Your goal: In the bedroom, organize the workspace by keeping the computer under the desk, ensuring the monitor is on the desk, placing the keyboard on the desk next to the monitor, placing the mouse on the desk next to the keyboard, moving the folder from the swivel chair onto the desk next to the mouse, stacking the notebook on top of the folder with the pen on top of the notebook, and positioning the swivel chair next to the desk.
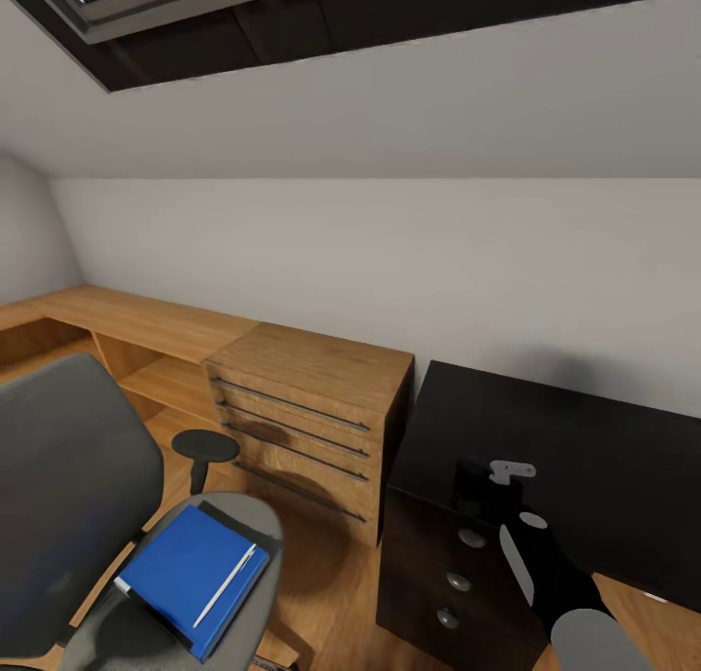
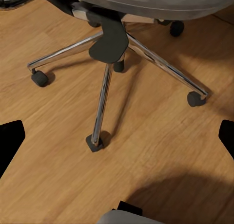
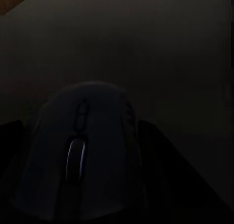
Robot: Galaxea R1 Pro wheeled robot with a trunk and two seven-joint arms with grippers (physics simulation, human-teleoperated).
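The swivel chair (image 1: 68,476) stands at the lower left, and its chrome star base (image 2: 105,63) rests on wooden floor. On its seat lies the blue folder (image 1: 190,569) with the pale pen (image 1: 229,583) across it. My right gripper (image 1: 477,486) hovers over the left front corner of the black desk (image 1: 584,457). It is shut on the black mouse (image 3: 83,151), whose sides sit between the fingers (image 3: 161,156). My left gripper (image 2: 117,141) is open above the floor beside the chair base. The notebook, computer, monitor and keyboard are out of view.
A light wooden chest of drawers (image 1: 312,408) stands between the chair and the desk's drawer unit (image 1: 458,581). A low wooden shelf bench (image 1: 127,325) runs along the sloped white wall. The chair's black armrest (image 1: 204,447) points toward the chest.
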